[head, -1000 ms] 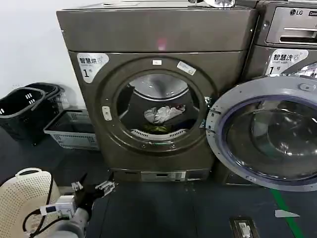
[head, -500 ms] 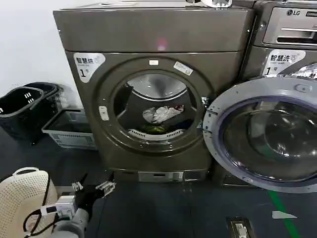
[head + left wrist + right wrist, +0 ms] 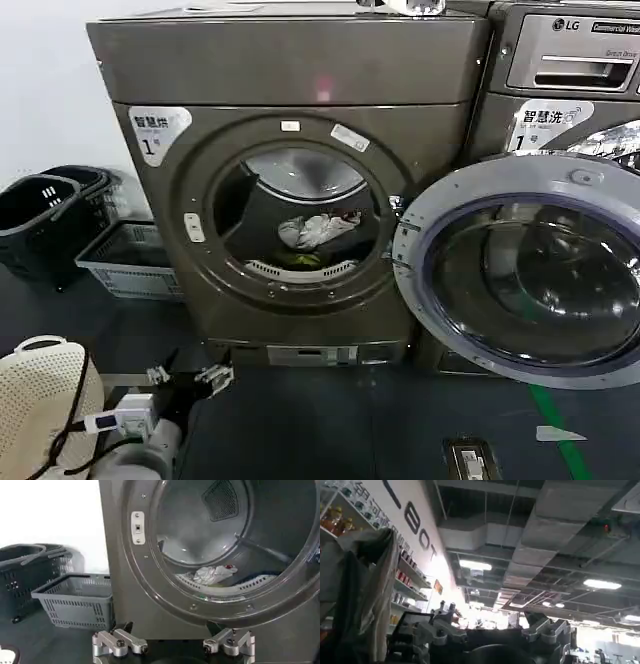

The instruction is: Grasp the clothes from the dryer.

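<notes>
The clothes, a crumpled whitish-grey fabric piece [image 3: 312, 231] with a bright yellow-green piece [image 3: 300, 260] just below it, lie at the bottom of the drum, near its front lip, inside the large bronze-grey metal front-loading dryer [image 3: 290, 60] marked with a white "1" sticker [image 3: 156, 131]. In the left wrist view the whitish piece [image 3: 210, 573] rests on the drum's lower curve with a sliver of yellow-green beneath it. The dryer's round glass-and-grey door [image 3: 520, 270] is swung fully open to the right, so the porthole is clear.

The step in hand looks like the approach: nothing is grasped yet. The left gripper [image 3: 190, 380] hovers low in front of the dryer's bottom left corner, well apart from the clothes, its 2 silver fingers [image 3: 120, 642] spread wide and holding nothing. The next move likely calls for lifting it up and forward over the porthole rim, then down onto the whitish piece.

The right gripper [image 3: 495, 630] points up at the ceiling, parked away from the work; its jaws stand apart and empty.

To the left of the dryer, a grey slatted plastic basket [image 3: 125, 262] and 2 black baskets [image 3: 45, 215] sit on the floor.
</notes>
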You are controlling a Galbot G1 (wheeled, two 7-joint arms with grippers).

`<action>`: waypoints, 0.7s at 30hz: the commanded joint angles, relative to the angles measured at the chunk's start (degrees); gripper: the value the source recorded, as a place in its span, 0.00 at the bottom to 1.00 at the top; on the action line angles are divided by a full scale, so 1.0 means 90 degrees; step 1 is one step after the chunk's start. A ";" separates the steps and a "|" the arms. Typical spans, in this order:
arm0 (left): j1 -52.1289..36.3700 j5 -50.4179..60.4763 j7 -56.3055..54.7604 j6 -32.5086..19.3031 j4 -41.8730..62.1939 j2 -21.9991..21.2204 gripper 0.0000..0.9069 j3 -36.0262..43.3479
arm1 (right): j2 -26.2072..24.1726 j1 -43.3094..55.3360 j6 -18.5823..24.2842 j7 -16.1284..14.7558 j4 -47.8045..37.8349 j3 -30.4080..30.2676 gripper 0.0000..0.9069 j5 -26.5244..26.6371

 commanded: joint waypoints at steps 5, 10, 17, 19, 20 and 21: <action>-0.0038 -0.0137 -0.0180 0.0313 0.0029 0.0057 1.00 0.0018 | -0.0003 -0.0010 -0.0001 0.0003 0.0001 0.0010 1.00 0.0007; -0.0082 -0.0128 -0.0179 0.0313 0.0044 0.0073 1.00 0.0054 | 0.0005 -0.0026 0.0005 0.0003 -0.0004 0.0028 1.00 0.0007; -0.0106 -0.0120 -0.0178 0.0313 0.0071 0.0084 1.00 0.0082 | 0.0002 -0.0037 0.0020 0.0057 0.0004 0.0021 1.00 0.0006; -0.0115 -0.0120 -0.0176 0.0313 0.0075 0.0098 1.00 0.0084 | -0.0004 -0.0036 0.0021 0.0072 -0.0005 0.0024 1.00 -0.0015; -0.0116 -0.0114 -0.0176 0.0313 0.0074 0.0100 1.00 0.0084 | -0.0009 -0.0038 0.0025 0.0083 -0.0013 0.0029 1.00 -0.0020; -0.0118 -0.0115 -0.0176 0.0313 0.0072 0.0104 1.00 0.0084 | -0.0020 -0.0031 0.0024 0.0134 -0.0023 0.0033 1.00 -0.0010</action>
